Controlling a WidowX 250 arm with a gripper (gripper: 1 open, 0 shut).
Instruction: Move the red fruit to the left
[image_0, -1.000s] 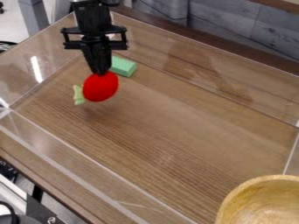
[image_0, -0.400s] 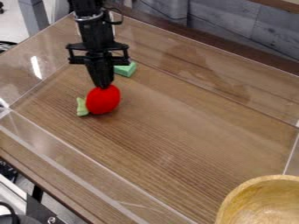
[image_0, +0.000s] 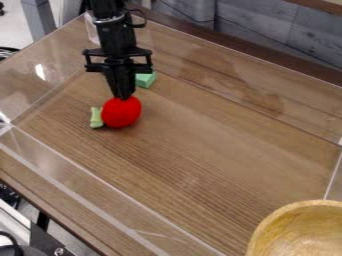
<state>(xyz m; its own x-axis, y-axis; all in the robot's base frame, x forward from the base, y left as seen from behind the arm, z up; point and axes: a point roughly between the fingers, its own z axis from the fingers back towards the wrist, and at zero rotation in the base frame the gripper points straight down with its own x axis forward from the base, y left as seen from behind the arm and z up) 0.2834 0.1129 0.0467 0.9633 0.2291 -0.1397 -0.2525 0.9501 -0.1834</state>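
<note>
Wooden table, red fruit below end effector

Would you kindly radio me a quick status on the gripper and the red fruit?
Gripper shut, right at the red fruit. Fruit's green stem points toward the picture's left. Green block just behind the gripper.

A: Where's the fruit?
B: On the counter, toward its left edge, stem pointing left!
A: And the gripper?
B: Right over it, shut, fingertips down at the fruit's top. Green block just behind, bowl at the near right corner!
</note>
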